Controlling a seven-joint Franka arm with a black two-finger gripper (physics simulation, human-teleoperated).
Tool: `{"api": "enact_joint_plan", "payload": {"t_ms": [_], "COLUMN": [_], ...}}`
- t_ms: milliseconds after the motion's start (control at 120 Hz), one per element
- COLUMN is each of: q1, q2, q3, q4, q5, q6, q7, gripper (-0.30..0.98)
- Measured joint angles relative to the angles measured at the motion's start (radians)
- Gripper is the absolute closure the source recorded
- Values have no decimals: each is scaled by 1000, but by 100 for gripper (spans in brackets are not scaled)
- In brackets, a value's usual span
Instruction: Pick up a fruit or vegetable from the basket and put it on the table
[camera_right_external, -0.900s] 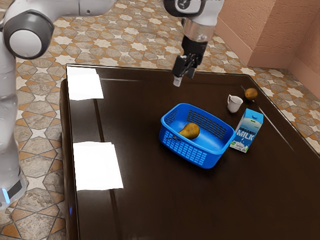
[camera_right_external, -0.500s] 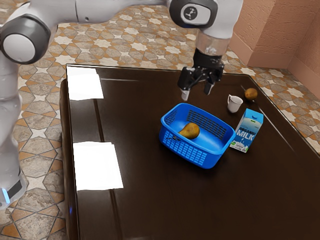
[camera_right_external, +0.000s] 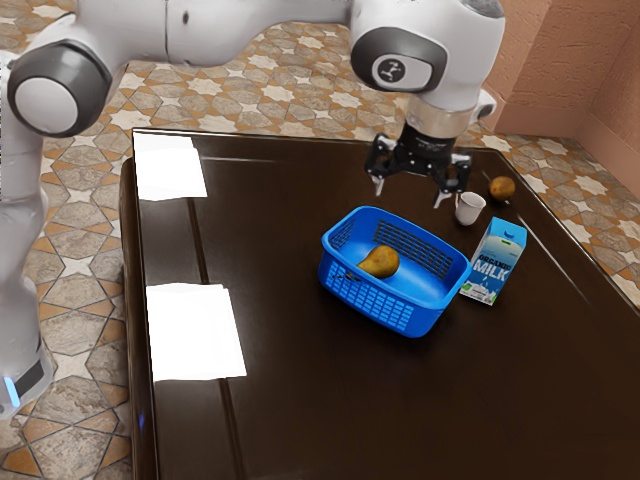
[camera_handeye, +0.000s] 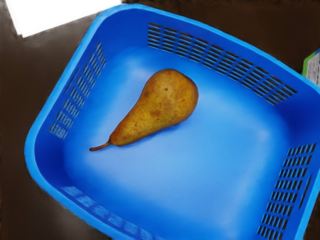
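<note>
My gripper (camera_right_external: 408, 192) hangs over the table in the exterior view, above the basket's far side, its two fingers wide apart with nothing between them. Below it the blue basket (camera_right_external: 382, 307) stands on the dark table (camera_right_external: 300, 400), holding a brownish-yellow pear (camera_right_external: 381, 262). From the wrist view, the pear (camera_handeye: 165, 102) lies on its side on the floor of the basket (camera_handeye: 215, 150), stem pointing towards a corner, touching no wall.
A milk carton (camera_right_external: 495, 262) stands close beside the basket, towards the exterior view's right. Behind it are a white cup (camera_right_external: 469, 209) and a round brown fruit (camera_right_external: 502, 188) near the table's far right edge.
My gripper has moved towards the exterior view's right, come slightly lower and turned, so both fingers now show spread. The basket and pear have stayed where they were.
</note>
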Motion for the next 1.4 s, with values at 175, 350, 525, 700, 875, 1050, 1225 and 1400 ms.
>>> {"api": "enact_joint_plan", "payload": {"t_ms": [175, 350, 525, 700, 875, 1050, 1225, 1400], "q1": [5, 35, 79, 82, 104, 107, 107, 132], "q2": [-24, -22, 43, 57, 96, 133, 83, 95], "q3": [2, 3, 0, -1, 1, 0, 0, 0], "q4": [-40, -64, -66, -97, -101, -101, -218, -230], "q5": [25, 30, 32, 26, 25, 24, 2, -4], "q6": [8, 11, 24, 55, 77, 111, 190, 257], "q7": [183, 375, 523, 634, 717, 780, 826, 861], "gripper": [0, 0, 0, 0, 0, 0, 0, 0]}}
